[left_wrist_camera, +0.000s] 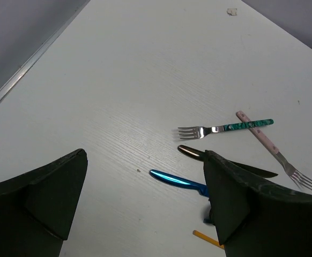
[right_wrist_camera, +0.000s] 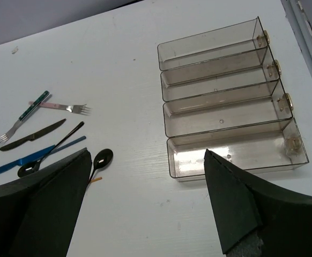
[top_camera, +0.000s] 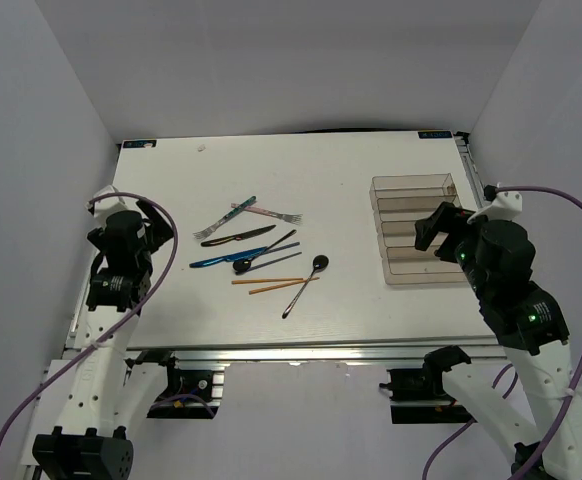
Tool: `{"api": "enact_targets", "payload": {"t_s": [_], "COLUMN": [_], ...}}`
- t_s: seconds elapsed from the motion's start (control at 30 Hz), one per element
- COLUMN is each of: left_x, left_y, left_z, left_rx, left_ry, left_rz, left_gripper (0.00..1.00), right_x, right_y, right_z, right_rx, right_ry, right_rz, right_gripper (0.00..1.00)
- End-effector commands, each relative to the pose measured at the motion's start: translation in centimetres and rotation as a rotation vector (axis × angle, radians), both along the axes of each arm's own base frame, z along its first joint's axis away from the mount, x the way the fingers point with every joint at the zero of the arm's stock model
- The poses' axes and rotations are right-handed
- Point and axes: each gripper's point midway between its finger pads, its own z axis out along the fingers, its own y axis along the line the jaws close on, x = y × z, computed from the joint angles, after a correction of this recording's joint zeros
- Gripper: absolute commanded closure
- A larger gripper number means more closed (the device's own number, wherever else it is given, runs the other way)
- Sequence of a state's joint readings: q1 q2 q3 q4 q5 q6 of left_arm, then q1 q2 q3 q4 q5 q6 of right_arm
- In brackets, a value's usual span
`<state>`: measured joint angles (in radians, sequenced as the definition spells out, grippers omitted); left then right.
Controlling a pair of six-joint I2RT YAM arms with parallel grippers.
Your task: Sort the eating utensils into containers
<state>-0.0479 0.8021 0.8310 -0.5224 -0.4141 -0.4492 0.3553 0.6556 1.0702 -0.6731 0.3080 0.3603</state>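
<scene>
**Cutlery, 10 pieces, all loose on the table [top_camera: 351, 160], left of centre, none in the tray.**
- Teal-handled fork [top_camera: 226, 215] and pink-handled fork [top_camera: 268, 213]: farthest from you, handles crossing, tines pointing opposite ways.
- Black knife [top_camera: 238, 236]: just on the near side of the 2 forks.
- Blue piece [top_camera: 216, 260]: just beside the knife, roughly parallel to it, on its near side.
- Black spoon [top_camera: 241, 266]: bowl resting by the blue piece, handle angled across it toward the far right.
- 2 thin blue-purple sticks: by the blue piece and this spoon.
- 2nd black spoon [top_camera: 319, 263]: right end of the group, bowl apart from the rest, handle running toward the near edge.
- 2 wooden chopsticks [top_camera: 271, 282]: nearest you, close together, their right ends reaching the 2nd spoon's handle; you cannot tell whether they touch it.

**Tray [top_camera: 411, 180]:** clear, brown-tinted, on the table's right side, well apart from the cutlery. The right wrist view shows you 4 long compartments side by side.

**Right end effector [right_wrist_camera: 146, 152]:** fingers spread wide, grasping nothing, held over the tray's near-right part.

**Left end effector [left_wrist_camera: 144, 155]:** fingers likewise spread, grasping nothing, at the table's left edge, aimed toward the cutlery, which lies well apart from it.
</scene>
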Motion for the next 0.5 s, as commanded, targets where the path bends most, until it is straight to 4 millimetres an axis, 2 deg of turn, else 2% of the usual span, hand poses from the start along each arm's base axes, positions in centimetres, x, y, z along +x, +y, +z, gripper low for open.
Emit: {"api": "enact_targets", "payload": {"t_s": [0.0,0.1,0.13,0.27,0.33,0.37,0.43,0.47], "left_x": [-0.1,0.1,0.2,0.8,1.1,1.3,2.0,2.1], "left_y": [0.3,-0.4,-1.1,-3.7,-4.4,-5.5,-6.9,-9.2], "left_z": [2.7,4.1,5.0,6.2,6.2,6.4,5.4,4.8], "left_rx": [0.011,0.015,0.006,-0.012,-0.005,-0.016,-0.030,-0.060], "left_ry": [-0.077,-0.118,-0.128,-0.113,-0.099,-0.101,-0.064,-0.048], "left_rz": [0.006,-0.039,-0.081,-0.246,-0.297,-0.361,-0.441,-0.539], "left_gripper": [0.02,0.02,0.02,0.02,0.02,0.02,0.02,0.02], "right_x": [0.0,0.2,0.3,0.4,0.4,0.5,0.5,0.7], "right_y": [-0.3,-0.3,-0.2,0.8,1.1,1.4,1.7,2.0], "right_z": [0.5,0.0,-0.2,-1.7,-1.9,-2.1,-2.6,-3.2], "right_rx": [-0.005,-0.019,-0.023,-0.028,-0.029,-0.034,-0.043,-0.055], "right_ry": [-0.001,0.002,0.004,0.040,0.051,0.062,0.082,0.109], "right_rz": [-0.017,-0.012,-0.007,0.048,0.067,0.084,0.106,0.118], "right_gripper": [0.11,0.11,0.11,0.11,0.11,0.11,0.11,0.11]}}
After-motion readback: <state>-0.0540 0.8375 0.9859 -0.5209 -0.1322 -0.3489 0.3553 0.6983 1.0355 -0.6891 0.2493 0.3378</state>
